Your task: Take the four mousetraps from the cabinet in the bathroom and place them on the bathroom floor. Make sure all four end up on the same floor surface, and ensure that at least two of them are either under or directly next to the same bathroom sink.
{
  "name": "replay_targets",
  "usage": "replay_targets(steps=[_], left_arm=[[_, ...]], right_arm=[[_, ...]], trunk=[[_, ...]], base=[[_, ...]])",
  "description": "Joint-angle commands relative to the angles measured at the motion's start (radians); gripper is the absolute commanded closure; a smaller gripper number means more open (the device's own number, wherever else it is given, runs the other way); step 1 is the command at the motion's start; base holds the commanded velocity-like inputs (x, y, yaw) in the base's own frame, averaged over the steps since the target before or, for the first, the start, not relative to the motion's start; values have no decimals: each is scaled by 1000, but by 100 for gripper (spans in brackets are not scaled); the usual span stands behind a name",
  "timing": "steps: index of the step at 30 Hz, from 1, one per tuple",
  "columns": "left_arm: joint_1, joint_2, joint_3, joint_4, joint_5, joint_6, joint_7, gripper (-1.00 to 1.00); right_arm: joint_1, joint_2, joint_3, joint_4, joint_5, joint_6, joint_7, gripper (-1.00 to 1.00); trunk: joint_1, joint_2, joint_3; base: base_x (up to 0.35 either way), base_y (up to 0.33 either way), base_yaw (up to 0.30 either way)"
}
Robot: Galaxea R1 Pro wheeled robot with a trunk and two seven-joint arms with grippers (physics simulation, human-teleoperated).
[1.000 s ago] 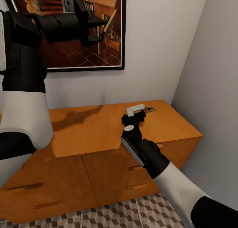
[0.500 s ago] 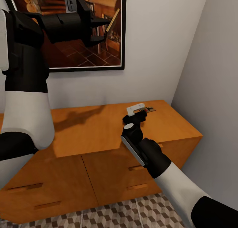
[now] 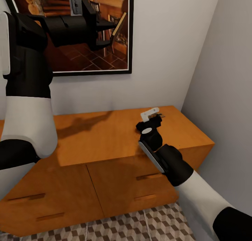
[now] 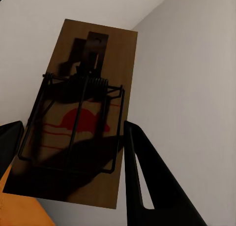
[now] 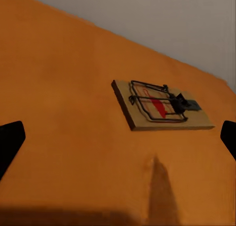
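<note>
My left gripper is raised in front of the wall picture, shut on one of the mousetraps. The left wrist view shows this tan board with its wire bar and red mark clamped between the dark fingers. My right gripper hovers low over the right end of the orange-brown cabinet. In the right wrist view its jaws stand open and wide apart, with another mousetrap lying flat on the cabinet top just ahead. The bathroom sink is out of view.
A large framed picture hangs on the wall behind the cabinet. A grey side wall stands close on the right. The cube-patterned bathroom floor shows below the drawer fronts.
My right gripper has slid to the right and a little forward over the cabinet top, its jaws open and the lying mousetrap just ahead. The left arm has stayed raised with its mousetrap.
</note>
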Motion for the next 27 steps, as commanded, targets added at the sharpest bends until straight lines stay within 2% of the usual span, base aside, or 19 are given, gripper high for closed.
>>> replay_targets(steps=[1, 2, 3, 4, 6, 7, 9, 10, 11, 12, 15, 18, 27], left_arm=[[-1, 0, 1, 0, 7, 2, 10, 100], [-1, -1, 1, 0, 7, 2, 10, 100], [-1, -1, 1, 1, 7, 2, 11, 100], [-1, -1, 0, 1, 7, 2, 11, 100], [-1, -2, 0, 1, 7, 3, 13, 100], [-1, -2, 0, 1, 7, 3, 13, 100], [-1, -2, -1, 2, 7, 3, 14, 100], [-1, -2, -1, 1, 7, 3, 14, 100], [-1, -2, -1, 1, 6, 3, 14, 100], [-1, 0, -1, -1, 6, 3, 14, 100], [-1, 3, -1, -5, 4, 3, 14, 100], [-1, 3, -1, -9, 0, 3, 14, 100], [-1, 2, -1, -23, -2, 3, 13, 100]], right_arm=[[-5, -29, -11, -9, -17, 12, 63, -100], [-8, -41, -21, -12, -18, 16, 101, -100], [-18, -60, -51, -15, -17, 21, 182, -100], [-25, -67, -70, -17, -16, 23, 222, -100], [-60, -91, -165, -19, -14, 31, 372, -100], [-70, -98, -190, -19, -14, 35, 408, -100], [-111, -136, -266, -17, -19, 53, 550, -100], [-131, -157, -288, -14, -21, 59, 622, -100], [-142, -167, -297, -12, -22, 62, 657, -100], [-162, -185, -309, -5, -23, 66, 722, -100], [-198, -212, -325, 22, -24, 71, 833, -100], [-215, -222, -330, 42, -23, 70, 875, -100], [-224, -233, -331, 60, -25, 65, 913, -100]], trunk=[[0, 0, -1], [0, 0, -1], [0, 0, -1], [0, 0, -1], [0, 0, -1], [0, 0, -1], [0, 0, -1], [0, 0, -1], [0, 0, -1], [0, 0, -1], [0, 0, -1], [0, 0, -1], [0, 0, -1]], base=[[0, 0, 0], [0, 0, 0], [0, 0, 0], [0, 0, 0], [0, 0, 0], [0, 0, 0], [0, 0, 0], [0, 0, 0], [0, 0, 0], [0, 0, 0], [0, 0, 0], [0, 0, 0], [0, 0, 0]])
